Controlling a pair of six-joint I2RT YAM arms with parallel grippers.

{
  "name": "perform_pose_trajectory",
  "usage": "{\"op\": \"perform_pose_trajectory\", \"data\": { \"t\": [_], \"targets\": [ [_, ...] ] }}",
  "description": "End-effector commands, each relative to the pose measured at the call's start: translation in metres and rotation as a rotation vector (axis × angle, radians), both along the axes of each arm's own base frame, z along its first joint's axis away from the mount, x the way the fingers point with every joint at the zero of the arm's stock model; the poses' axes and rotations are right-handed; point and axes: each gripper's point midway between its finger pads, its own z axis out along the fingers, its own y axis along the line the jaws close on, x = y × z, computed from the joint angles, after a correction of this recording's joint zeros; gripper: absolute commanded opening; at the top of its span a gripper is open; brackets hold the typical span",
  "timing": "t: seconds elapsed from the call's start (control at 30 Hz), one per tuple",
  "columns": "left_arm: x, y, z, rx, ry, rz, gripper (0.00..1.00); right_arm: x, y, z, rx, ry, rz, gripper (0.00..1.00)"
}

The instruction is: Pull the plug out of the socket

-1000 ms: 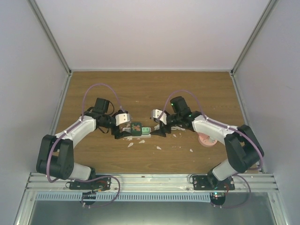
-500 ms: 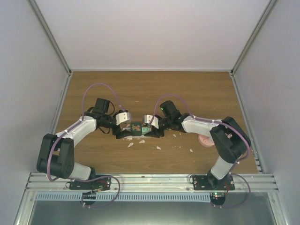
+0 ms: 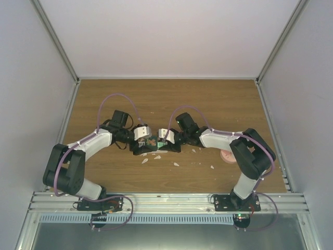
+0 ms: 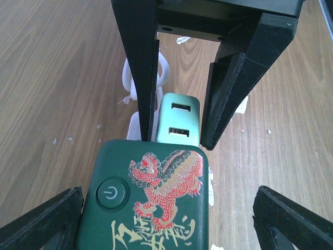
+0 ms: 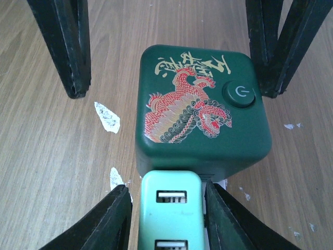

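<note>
The green socket (image 5: 200, 112) sits on the table (image 5: 52, 156) between the two arms, with the mint plug (image 5: 170, 208) seated in its side. The left tool (image 4: 167, 191) straddles the socket with its fingers wide apart and does not grip it. The right tool (image 5: 166, 190) flanks the plug closely, but I cannot tell whether it truly clamps. If the right arm pulls now, the unheld socket would likely slide along with the plug, or the fingers could slip off its smooth sides. Compared with a second ago, the right tool has advanced onto the plug and the left wrist has moved in over the socket.
</note>
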Motion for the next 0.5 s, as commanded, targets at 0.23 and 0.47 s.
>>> {"op": "perform_pose_trajectory", "data": {
  "t": [0.23, 0.47],
  "targets": [
    [0.004, -0.006, -0.011, 0.000, -0.024, 0.015, 0.84, 0.001, 0.006, -0.005, -0.007, -0.006, 0.008, 0.32],
    [0.003, -0.005, -0.014, 0.011, -0.047, 0.018, 0.74, 0.003, 0.006, -0.006, -0.017, 0.000, 0.003, 0.25]
  ]
}}
